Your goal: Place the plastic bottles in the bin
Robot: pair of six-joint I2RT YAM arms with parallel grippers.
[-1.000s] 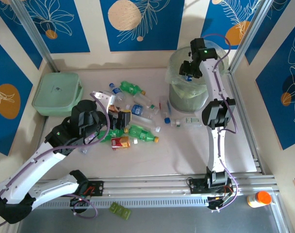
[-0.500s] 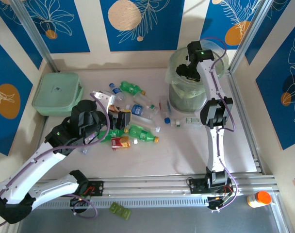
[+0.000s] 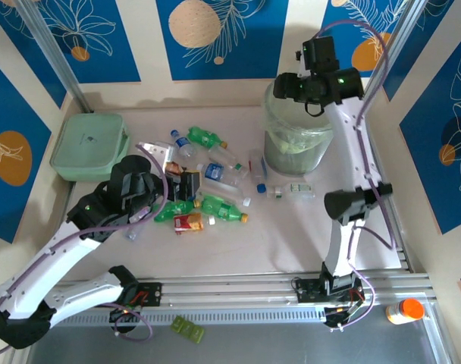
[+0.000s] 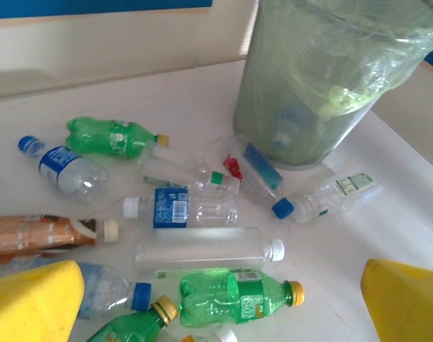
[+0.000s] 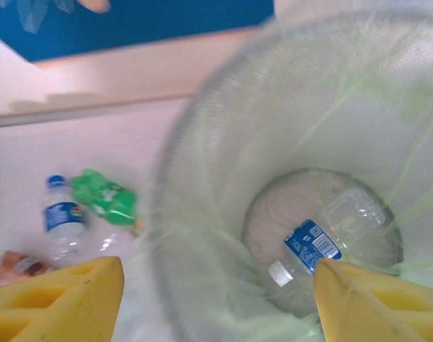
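Right fingers [image 5: 60,299] gape over bin [image 5: 202,142]; wrist view shows bottle [image 5: 312,246] inside.

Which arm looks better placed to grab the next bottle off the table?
Left. The left pincer hangs open right over the scattered plastic bottles, while the right pincer, open and empty, is up above the bin, away from them.

Bright, even light; soft shadows; bin [image 5: 223,135] motion-blurred.
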